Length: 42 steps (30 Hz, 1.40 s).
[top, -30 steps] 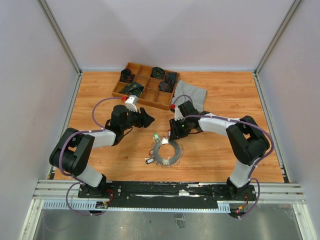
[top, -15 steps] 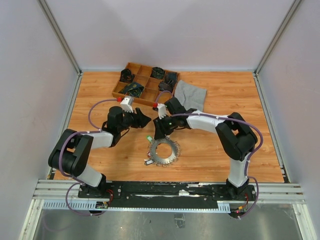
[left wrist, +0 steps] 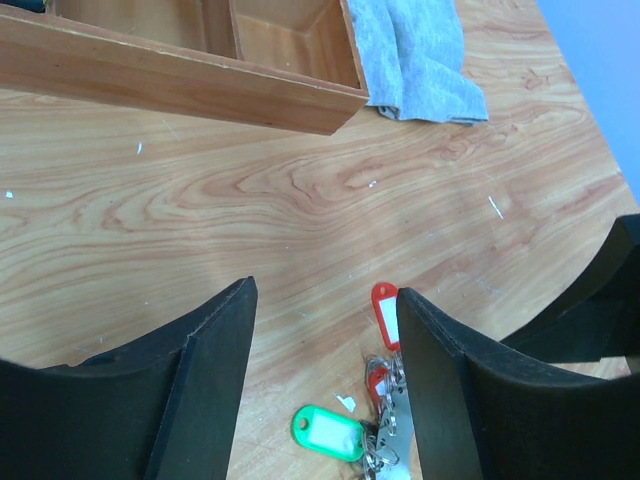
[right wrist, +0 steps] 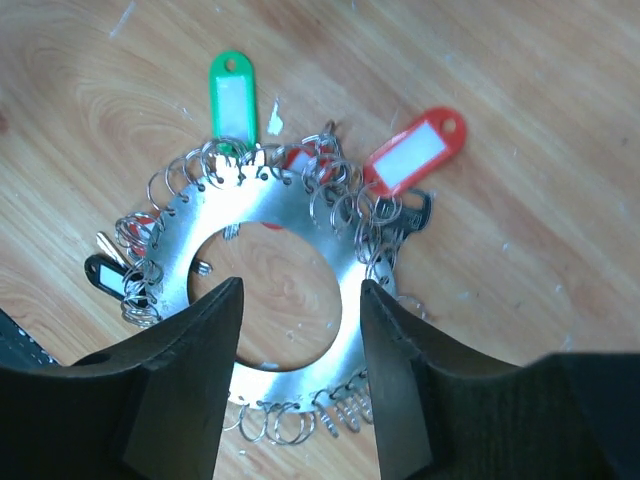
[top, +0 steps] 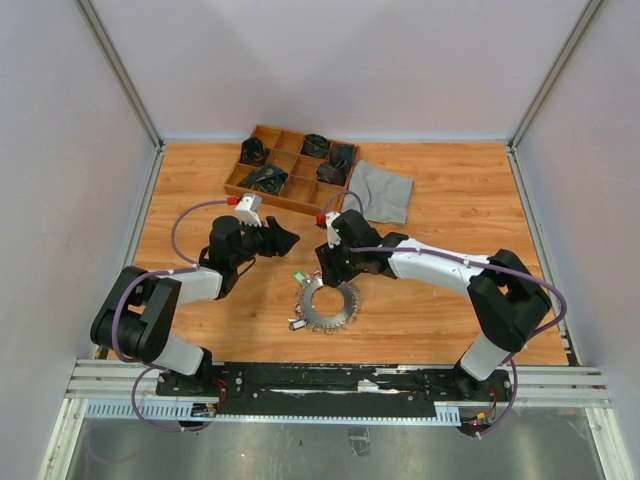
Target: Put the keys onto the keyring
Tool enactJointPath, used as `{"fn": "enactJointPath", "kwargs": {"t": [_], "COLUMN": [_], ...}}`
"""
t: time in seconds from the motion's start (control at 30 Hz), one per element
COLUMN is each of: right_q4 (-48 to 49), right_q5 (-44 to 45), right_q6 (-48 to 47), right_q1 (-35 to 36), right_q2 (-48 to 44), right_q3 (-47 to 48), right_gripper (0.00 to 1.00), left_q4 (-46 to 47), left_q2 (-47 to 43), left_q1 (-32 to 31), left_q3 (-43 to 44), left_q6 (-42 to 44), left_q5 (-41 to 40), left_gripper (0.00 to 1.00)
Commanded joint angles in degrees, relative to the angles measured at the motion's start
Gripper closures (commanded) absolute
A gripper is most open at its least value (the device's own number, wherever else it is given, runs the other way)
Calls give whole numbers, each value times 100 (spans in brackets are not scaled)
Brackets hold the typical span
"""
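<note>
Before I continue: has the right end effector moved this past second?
Yes. Right end effector shifted left, staying near the right corner of the wooden tray.

**Three cameras, one shared patch of wood**

Top camera: high, behind the arm bases, tilted down toward 12 o'clock. It is far off, with the whole table [top: 470, 190] in frame.

Left wrist camera: low and close, slanting across the wood toward the tray [left wrist: 180, 85] wall and the cloth [left wrist: 415, 50] at 12 to 1 o'clock.

Right wrist camera: very close, looking straight down on the keyring [right wrist: 280, 290].

Both wrist views share the green tag [right wrist: 231, 100] and the red tag [right wrist: 412, 152]. The top view holds all of it, small.
</note>
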Motion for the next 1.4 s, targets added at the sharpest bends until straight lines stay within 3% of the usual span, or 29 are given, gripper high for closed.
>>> {"fn": "enactJointPath", "kwargs": {"t": [0.0, 0.2, 0.5, 0.67, 0.93, 1.17, 1.37], "right_q4": [-352, -747, -888, -897, -1079, -1093, -1324], "right_q5": [1189, 1692, 1713, 1548, 1501, 1404, 1880], "right_q6": [1293, 1903, 2003, 1831, 939, 277, -430], "right_q1": [241, 248, 249, 254, 326, 426, 492], "right_q2": [-150, -237, -20, 176, 469, 560, 560], "right_q3": [-341, -561, -674, -655, -649, -798, -997], "right_gripper": [47, 31, 26, 29, 42, 42, 61], "left_q4": [232, 249, 297, 315, 324, 318, 309], "left_q2": [-198, -255, -238, -214, -203, -152, -150], "left_q1": [53, 54, 53, 53, 54, 58, 55], "left_q3": [-99, -154, -165, -170, -167, -143, -146], "left_q6": [-6, 3, -1, 2, 9, 11, 20], "left_q5": [-18, -48, -17, -17, -2, 4, 14], "left_gripper": [36, 36, 35, 35, 35, 36, 36]}}
